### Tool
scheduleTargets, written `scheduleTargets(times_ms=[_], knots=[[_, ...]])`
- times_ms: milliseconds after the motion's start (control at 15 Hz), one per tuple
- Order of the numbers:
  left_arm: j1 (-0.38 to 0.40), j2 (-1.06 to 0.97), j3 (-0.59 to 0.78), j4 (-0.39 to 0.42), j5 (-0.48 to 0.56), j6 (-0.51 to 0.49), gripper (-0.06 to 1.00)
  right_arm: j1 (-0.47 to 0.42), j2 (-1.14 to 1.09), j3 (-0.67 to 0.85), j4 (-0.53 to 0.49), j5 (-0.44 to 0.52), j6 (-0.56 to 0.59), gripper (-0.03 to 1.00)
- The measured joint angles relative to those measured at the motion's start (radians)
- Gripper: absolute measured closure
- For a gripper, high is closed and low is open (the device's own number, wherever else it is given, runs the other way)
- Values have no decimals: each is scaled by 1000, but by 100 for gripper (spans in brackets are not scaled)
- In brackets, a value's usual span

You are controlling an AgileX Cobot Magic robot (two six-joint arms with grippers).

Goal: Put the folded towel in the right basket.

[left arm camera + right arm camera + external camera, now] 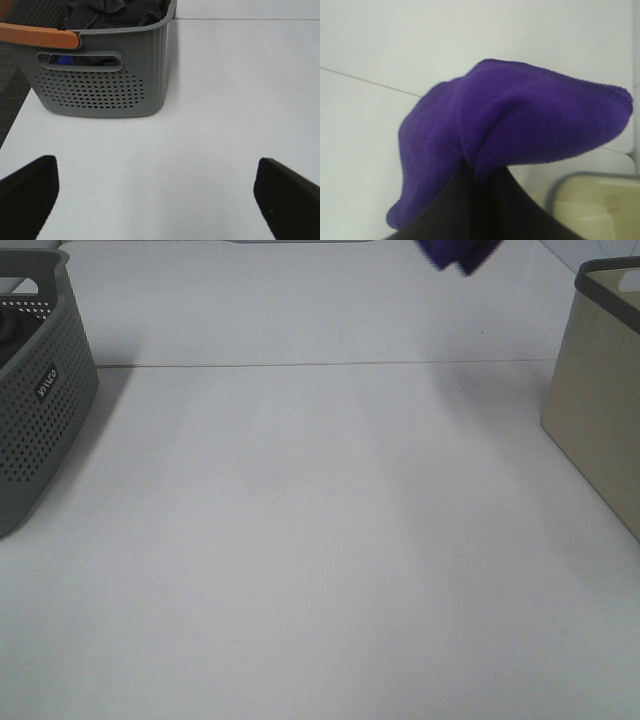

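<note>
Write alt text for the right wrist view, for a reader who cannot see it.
A purple towel fills the view, pinched in the dark gripper and held above the white table. The corner of a beige basket shows beyond it.

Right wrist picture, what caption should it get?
Purple towel pinched in the right gripper, with the beige basket in sight.

The grey basket bears a small dark label, its white lettering too blurred to read.
</note>
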Motion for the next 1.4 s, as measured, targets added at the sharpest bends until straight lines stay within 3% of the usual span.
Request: scheduleTargets(times_ms=[67,200,467,733,800,867,933,1000,1133,1400], knots=[[0,0,0,0,0,0,-5,-160,-108,110,35,0,6,89],[0,0,0,0,0,0,-5,-334,-159,220,141,5,-24,89],[0,0,0,0,0,0,-5,-557,-154,384,254,6,-130,89],[0,0,0,0,0,0,-5,-634,-121,538,233,10,-115,89],[0,0,0,0,0,0,-5,-634,-93,565,253,11,-50,82],[0,0,0,0,0,0,-5,-634,-93,565,253,11,-50,82],[0,0,0,0,0,0,-5,-634,-87,568,303,11,-57,38],[0,0,0,0,0,0,-5,-634,-87,568,314,11,-91,18],[0,0,0,0,0,0,-5,-634,-87,568,374,10,-157,4],[0,0,0,0,0,0,-5,-634,-87,562,412,-2,-192,1]])
